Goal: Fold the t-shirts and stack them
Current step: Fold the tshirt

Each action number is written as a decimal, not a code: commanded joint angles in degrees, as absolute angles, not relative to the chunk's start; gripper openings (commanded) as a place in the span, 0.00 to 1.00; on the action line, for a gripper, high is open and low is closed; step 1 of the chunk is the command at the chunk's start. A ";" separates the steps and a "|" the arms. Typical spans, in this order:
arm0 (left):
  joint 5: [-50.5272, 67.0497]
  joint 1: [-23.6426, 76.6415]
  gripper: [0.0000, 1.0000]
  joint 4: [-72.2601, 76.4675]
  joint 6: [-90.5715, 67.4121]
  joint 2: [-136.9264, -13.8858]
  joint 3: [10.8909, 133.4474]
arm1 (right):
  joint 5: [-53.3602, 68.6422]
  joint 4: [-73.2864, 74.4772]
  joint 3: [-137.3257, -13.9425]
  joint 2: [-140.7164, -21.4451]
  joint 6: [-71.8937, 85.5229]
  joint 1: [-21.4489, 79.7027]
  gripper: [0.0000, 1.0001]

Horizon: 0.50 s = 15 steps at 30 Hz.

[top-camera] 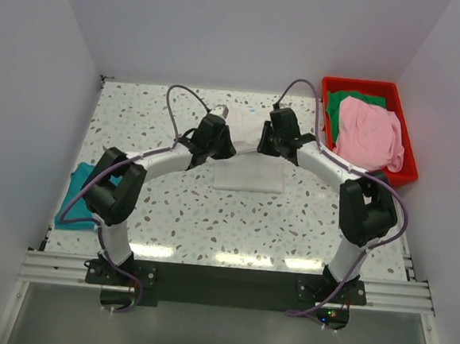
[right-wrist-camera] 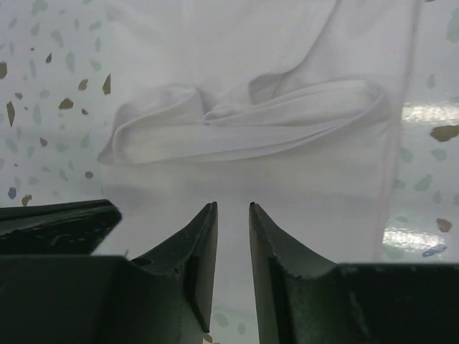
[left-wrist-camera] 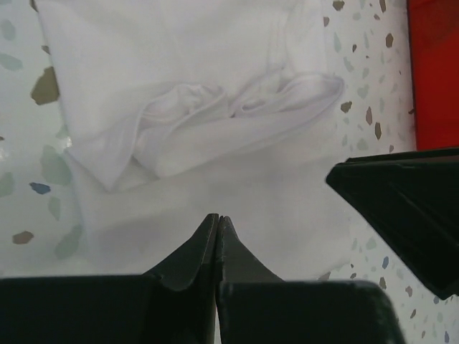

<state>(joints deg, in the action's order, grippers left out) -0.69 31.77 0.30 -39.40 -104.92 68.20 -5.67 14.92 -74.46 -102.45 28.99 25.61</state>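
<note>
Four shirts: off-white shirt [top-camera: 250,175] laid flat at centre; teal shirt [top-camera: 76,185] at 9 o'clock; pink shirt [top-camera: 368,135], green shirt [top-camera: 355,97] in bin [top-camera: 363,83] at 2 o'clock; left gripper [left-wrist-camera: 217,222] fingers pressed together, nothing seen held; right gripper [right-wrist-camera: 233,211] fingers slightly parted, empty; cloth judged light, limp; edge corners best pinched.

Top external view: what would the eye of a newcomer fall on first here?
An off-white t-shirt, partly folded, lies in the middle of the table, with the left hand shut and the right hand slightly open just above it. The red bin at the far right corner holds a pink t-shirt and a green t-shirt. A teal t-shirt lies at the left edge.
</note>
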 commanded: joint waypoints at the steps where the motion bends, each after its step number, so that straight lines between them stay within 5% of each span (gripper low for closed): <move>1: -0.35 33.13 0.01 0.09 -39.55 -107.48 69.34 | -3.78 12.13 -76.46 -106.16 29.53 26.28 0.27; 15: 1.67 31.56 0.11 -3.52 -37.88 -119.79 84.55 | -2.29 16.35 -93.33 -120.76 29.09 25.84 0.21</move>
<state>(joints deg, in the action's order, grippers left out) 0.84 32.84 -3.99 -39.20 -119.46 80.58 -2.79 16.23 -88.36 -120.88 29.12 26.17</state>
